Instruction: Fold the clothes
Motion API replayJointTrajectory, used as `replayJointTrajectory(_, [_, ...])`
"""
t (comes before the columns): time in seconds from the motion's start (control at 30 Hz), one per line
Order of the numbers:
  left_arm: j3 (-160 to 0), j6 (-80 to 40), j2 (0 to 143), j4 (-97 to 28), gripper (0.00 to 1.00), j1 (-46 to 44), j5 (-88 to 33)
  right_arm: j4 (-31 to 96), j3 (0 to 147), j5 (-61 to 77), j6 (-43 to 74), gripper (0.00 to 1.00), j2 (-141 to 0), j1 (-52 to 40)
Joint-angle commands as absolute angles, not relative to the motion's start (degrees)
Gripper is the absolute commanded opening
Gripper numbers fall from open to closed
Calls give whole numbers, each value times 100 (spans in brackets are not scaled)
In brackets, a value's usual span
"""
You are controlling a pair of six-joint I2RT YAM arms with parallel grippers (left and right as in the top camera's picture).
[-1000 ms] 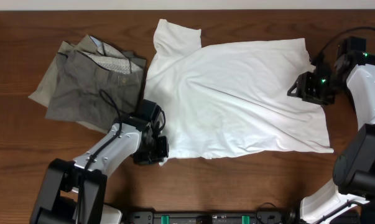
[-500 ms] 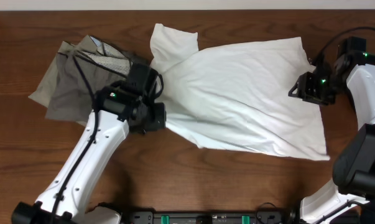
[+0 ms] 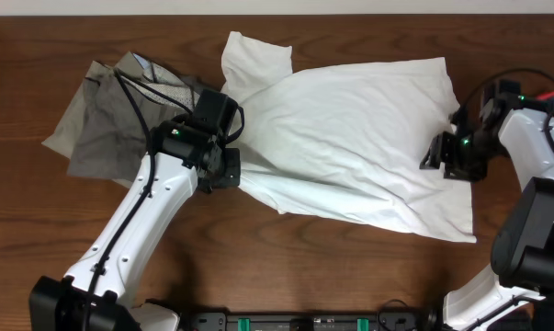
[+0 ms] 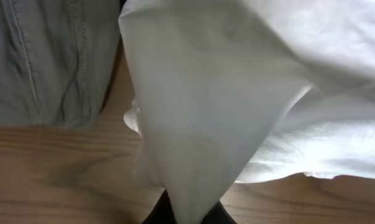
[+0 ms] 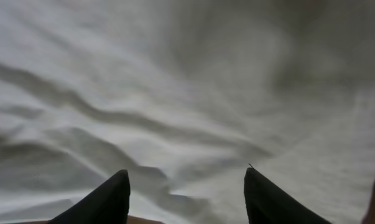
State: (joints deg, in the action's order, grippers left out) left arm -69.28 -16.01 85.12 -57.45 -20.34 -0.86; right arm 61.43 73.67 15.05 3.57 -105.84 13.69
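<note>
A large white T-shirt (image 3: 350, 129) lies spread across the table's middle and right. My left gripper (image 3: 229, 170) is shut on the shirt's lower left corner and holds it lifted by the trousers; the pinched cloth fills the left wrist view (image 4: 187, 208). My right gripper (image 3: 440, 154) is open just above the shirt's right edge; its spread fingers (image 5: 186, 186) hover over white cloth (image 5: 187, 93). Grey-khaki trousers (image 3: 120, 129) with patterned lining lie crumpled at the left and show in the left wrist view (image 4: 44, 56). No black garment is in view.
The dark wooden table (image 3: 286, 267) shows along the front and far left. Bare wood is under the lifted corner (image 4: 56, 174). The arm bases stand at the front edge.
My left gripper carried the shirt's lower left corner up and away from the front edge, dragging the hem diagonally. My right gripper shifted toward the front and down over the shirt's right edge.
</note>
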Motion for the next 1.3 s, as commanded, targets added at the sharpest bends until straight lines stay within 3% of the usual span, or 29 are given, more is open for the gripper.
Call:
replayJointTrajectory(0.0, [-6958, -1496, 8552, -5769, 6, -1992, 73, 6060, 7157, 718, 915, 59, -10613, 1361])
replayJointTrajectory(0.1, [-6958, -1459, 8552, -5791, 6, -1992, 71, 6180, 7129, 126, 1192, 62, -10613, 1546])
replayJointTrajectory(0.3, [-6958, -1459, 8552, -5883, 6, -1992, 71, 6598, 6949, 196, 1221, 60, -10613, 2123])
replayJointTrajectory(0.6, [-6958, -1459, 8552, -5887, 6, -1992, 71, 5478, 5988, 193, 1588, 57, -10613, 2497])
replayJointTrajectory(0.7, [-6958, -1459, 8552, -5885, 6, -1992, 71, 5299, 5806, 189, 1629, 47, -10613, 2495])
replayJointTrajectory(0.8, [-6958, -1459, 8552, -5894, 6, -1992, 71, 5057, 5784, 189, 1686, 17, -10613, 2497])
replayJointTrajectory(0.9, [-6958, -1457, 8552, -5892, 6, -1992, 71, 4877, 5907, 244, 1767, 1, -10606, 2545])
replayJointTrajectory(1.27, [-6965, -1247, 8549, -5970, 6, -1671, 75, 5026, 6737, 346, 1603, 1, -10604, 2663])
